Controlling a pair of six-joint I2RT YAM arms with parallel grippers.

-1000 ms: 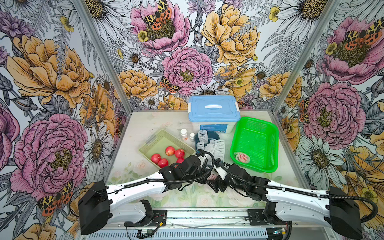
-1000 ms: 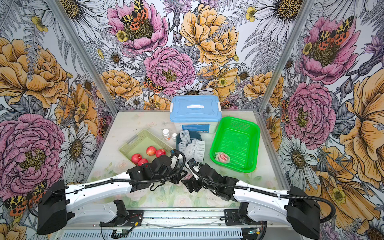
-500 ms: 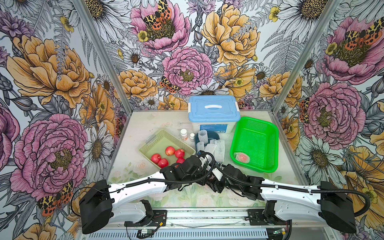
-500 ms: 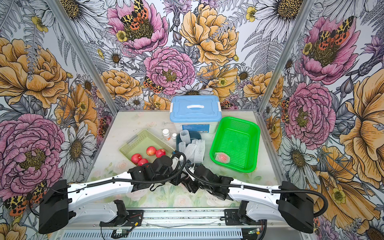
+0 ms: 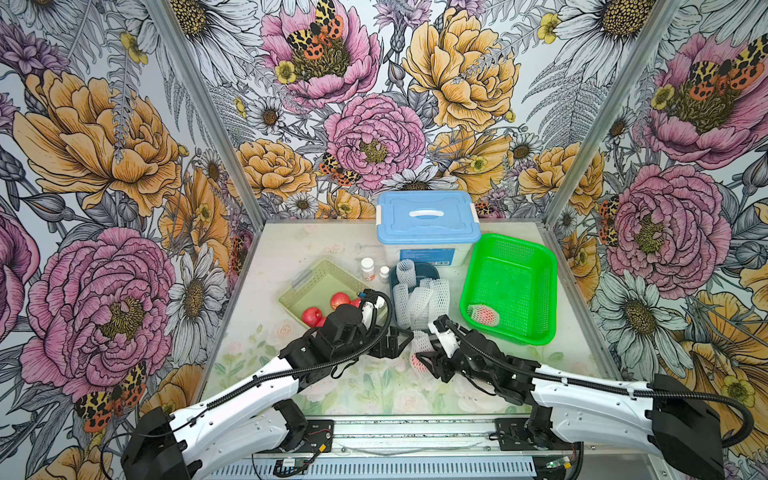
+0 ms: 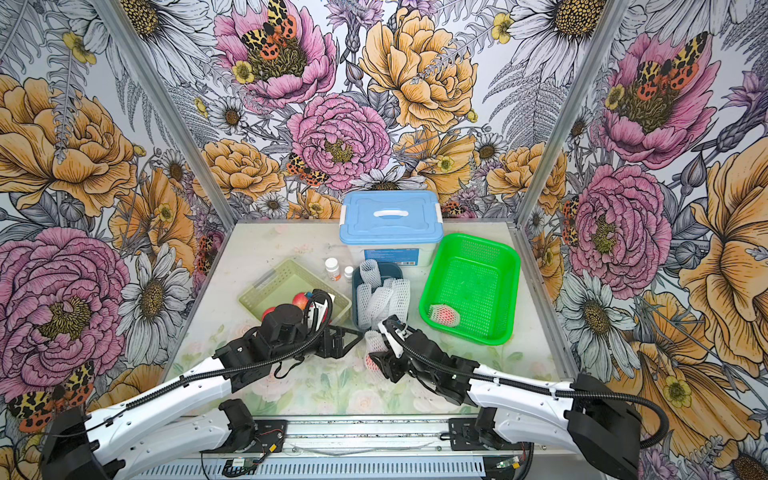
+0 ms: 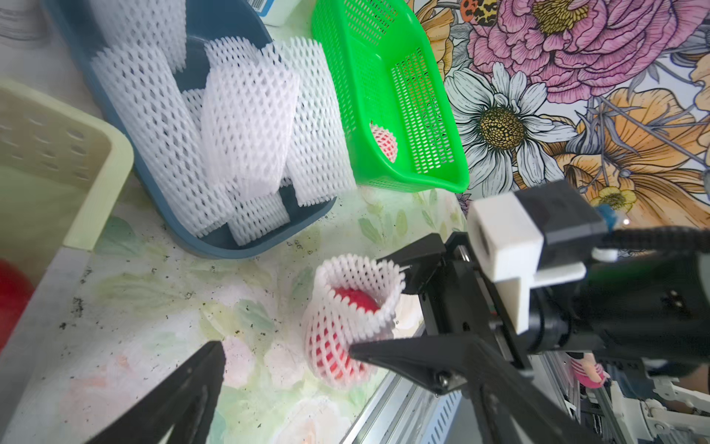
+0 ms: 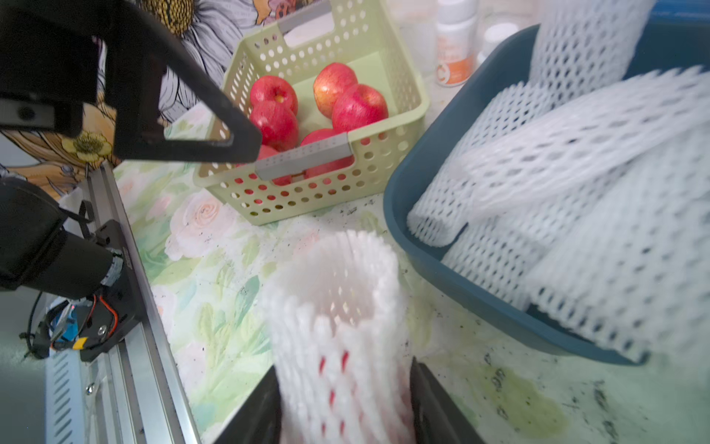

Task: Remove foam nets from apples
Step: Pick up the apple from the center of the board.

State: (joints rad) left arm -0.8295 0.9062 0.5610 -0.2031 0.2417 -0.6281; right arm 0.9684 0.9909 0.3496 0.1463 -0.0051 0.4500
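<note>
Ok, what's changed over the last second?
The left gripper opened wide, apparently releasing the netted apple, and backed off slightly. The right gripper closed in on it, with a finger on either side. The netted apple stays put between them. The loose apples, spare nets and green basket are unmoved.

Table (image 5: 270,266): box (image 5: 428,220), green basket (image 5: 519,282), pale basket (image 5: 316,278), tub (image 7: 246,250), bottles (image 5: 367,268), apple (image 7: 351,300)

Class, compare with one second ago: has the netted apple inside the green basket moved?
No. The netted apple lies in the same near corner of the green basket, on the side toward the foam nets.
</note>
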